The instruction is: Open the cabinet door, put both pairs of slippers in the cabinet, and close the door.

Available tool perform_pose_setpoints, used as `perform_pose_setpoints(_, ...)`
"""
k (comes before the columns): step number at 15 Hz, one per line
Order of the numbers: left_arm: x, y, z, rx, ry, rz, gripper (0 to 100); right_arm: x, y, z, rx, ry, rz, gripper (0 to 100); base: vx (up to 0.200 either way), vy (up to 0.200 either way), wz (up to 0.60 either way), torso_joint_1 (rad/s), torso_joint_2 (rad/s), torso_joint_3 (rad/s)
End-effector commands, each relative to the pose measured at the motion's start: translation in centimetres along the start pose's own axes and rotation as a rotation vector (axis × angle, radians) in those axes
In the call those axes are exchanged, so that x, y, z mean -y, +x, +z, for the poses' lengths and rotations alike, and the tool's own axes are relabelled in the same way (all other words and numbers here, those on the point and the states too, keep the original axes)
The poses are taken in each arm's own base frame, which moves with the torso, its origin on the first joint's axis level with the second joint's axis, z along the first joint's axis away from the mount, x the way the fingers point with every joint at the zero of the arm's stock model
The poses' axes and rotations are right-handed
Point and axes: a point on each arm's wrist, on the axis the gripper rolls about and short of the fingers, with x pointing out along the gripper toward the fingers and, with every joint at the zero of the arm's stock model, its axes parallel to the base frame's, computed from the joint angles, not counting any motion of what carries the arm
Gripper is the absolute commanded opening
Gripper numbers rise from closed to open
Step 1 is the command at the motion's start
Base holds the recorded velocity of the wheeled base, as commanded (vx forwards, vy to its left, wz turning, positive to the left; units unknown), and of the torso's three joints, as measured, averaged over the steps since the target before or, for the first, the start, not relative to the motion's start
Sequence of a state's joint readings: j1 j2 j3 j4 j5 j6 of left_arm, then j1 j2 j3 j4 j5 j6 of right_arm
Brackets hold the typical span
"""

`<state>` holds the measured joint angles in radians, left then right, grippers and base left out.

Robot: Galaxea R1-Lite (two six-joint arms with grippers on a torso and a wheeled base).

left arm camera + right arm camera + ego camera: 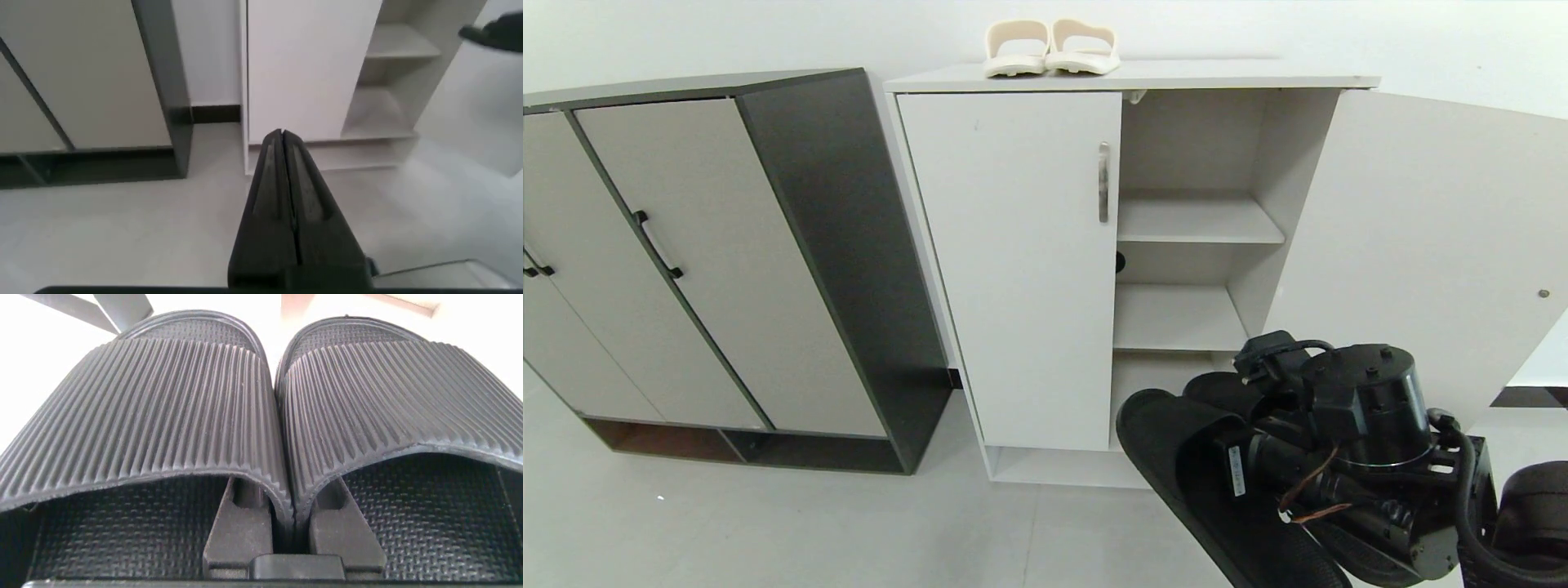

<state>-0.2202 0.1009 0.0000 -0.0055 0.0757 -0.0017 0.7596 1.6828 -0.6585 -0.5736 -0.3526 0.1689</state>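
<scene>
The black slippers [188, 400] are being gripped side by side by the right gripper [282, 513], which is being clamped on the two adjoining strap edges. The rubbery straps are arched and ribbed, and the footbeds are finely dimpled. The pair is being held low before the open right half of the white cabinet [1013, 269], with the cream slippers [1049, 51] lying on its flat top. The left gripper [282, 143] is being held pressed together above the floor [122, 229].

white cabinet [1225, 75] top, cream slippers [1052, 57] side by side on it
</scene>
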Motion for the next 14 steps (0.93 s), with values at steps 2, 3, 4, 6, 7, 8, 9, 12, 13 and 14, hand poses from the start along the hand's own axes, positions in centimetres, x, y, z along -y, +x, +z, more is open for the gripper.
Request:
perform_pose_setpoints(2,0.2,0.3,0.0,-0.058,0.02,0.181,0,0.0,0.0,-0.2,-0.006,-0.003,0.0,0,0.0,0.0,0.0,0.0,0.0,0.0)
perform_pose_setpoints(3,0.5,-0.1,-0.1,-0.007,0.018,0.27,0,-0.1,0.0,-0.2,-0.006,-0.004,0.001,0,0.0,0.0,0.0,0.0,0.0,0.0)
perform_pose_setpoints(4,0.6,-0.2,-0.1,0.013,0.016,0.223,0,-0.2,0.0,-0.2,-0.007,-0.006,0.005,0,0.0,0.0,0.0,0.0,0.0,0.0)
perform_pose_setpoints(6,0.6,-0.4,-0.2,0.053,0.007,0.076,0,-0.4,0.1,-0.6,-0.016,-0.013,0.011,0,0.0,0.0,0.0,0.0,0.0,0.0)
perform_pose_setpoints(7,0.6,-0.5,-0.2,0.054,0.012,0.077,0,-0.4,0.1,-0.6,-0.012,-0.012,0.005,0,0.0,0.0,0.0,0.0,0.0,0.0)
perform_pose_setpoints(8,0.7,-0.7,-0.3,0.086,0.02,0.087,0,-0.4,0.0,-0.6,-0.007,-0.01,0.001,0,0.0,0.0,0.0,0.0,0.0,0.0)
perform_pose_setpoints(9,0.7,-0.7,-0.3,0.088,0.027,0.105,0,-0.4,0.1,-0.6,-0.007,-0.011,0.003,0,0.0,0.0,0.0,0.0,0.0,0.0)
perform_pose_setpoints(12,0.7,-0.7,-0.3,0.089,0.0,0.109,0,-1.1,0.7,-0.8,-0.005,-0.013,0.005,0,0.0,0.0,0.0,0.0,0.0,0.0)
perform_pose_setpoints(13,0.7,-0.7,-0.3,0.09,-0.005,0.111,0,-1.2,1.0,-0.7,0.008,-0.007,-0.002,0,0.0,0.0,0.0,0.0,0.0,0.0)
perform_pose_setpoints(14,0.7,-0.7,-0.3,0.09,-0.008,0.111,0,-1.7,2.3,-0.3,0.059,0.014,-0.04,0,0.0,0.0,0.0,0.0,0.0,0.0)
